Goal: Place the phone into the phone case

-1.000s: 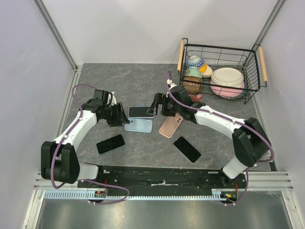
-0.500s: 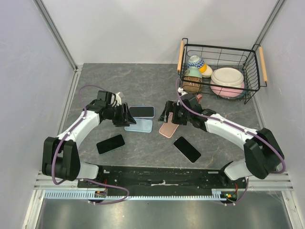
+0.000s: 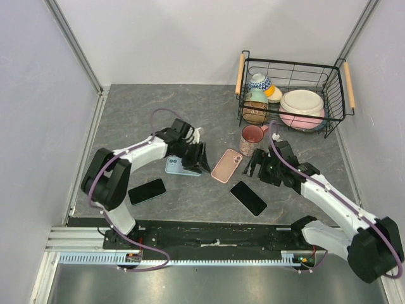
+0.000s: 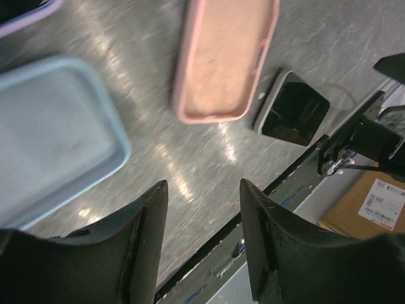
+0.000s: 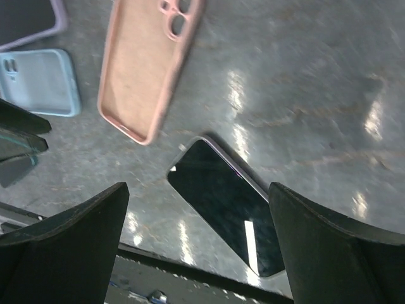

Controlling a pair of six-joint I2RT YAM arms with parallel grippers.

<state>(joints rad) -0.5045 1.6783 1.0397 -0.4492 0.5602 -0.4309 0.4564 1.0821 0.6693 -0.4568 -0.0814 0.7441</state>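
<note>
A black phone point(image 3: 248, 198) lies face up on the grey table, near the front; it also shows in the right wrist view point(image 5: 228, 209) and the left wrist view point(image 4: 294, 114). An empty pink case point(image 3: 226, 165) lies open side up beside it point(image 5: 149, 69) point(image 4: 224, 57). An empty light blue case point(image 3: 176, 166) lies to its left point(image 4: 50, 133) point(image 5: 38, 82). My left gripper point(image 3: 197, 162) point(image 4: 202, 187) is open and empty, between the blue and pink cases. My right gripper point(image 3: 256, 166) point(image 5: 197, 190) is wide open and empty, above the black phone.
A phone in a lavender case point(image 5: 28, 22) lies behind the blue case, hidden under my left arm in the top view. A second black phone point(image 3: 147, 190) lies front left. A pink mug point(image 3: 253, 135) and a wire basket point(image 3: 335, 95) of bowls stand back right.
My left gripper has swung right, from the lavender-cased phone to between the blue and pink cases. My right gripper has drawn back to the right, off the pink case.
</note>
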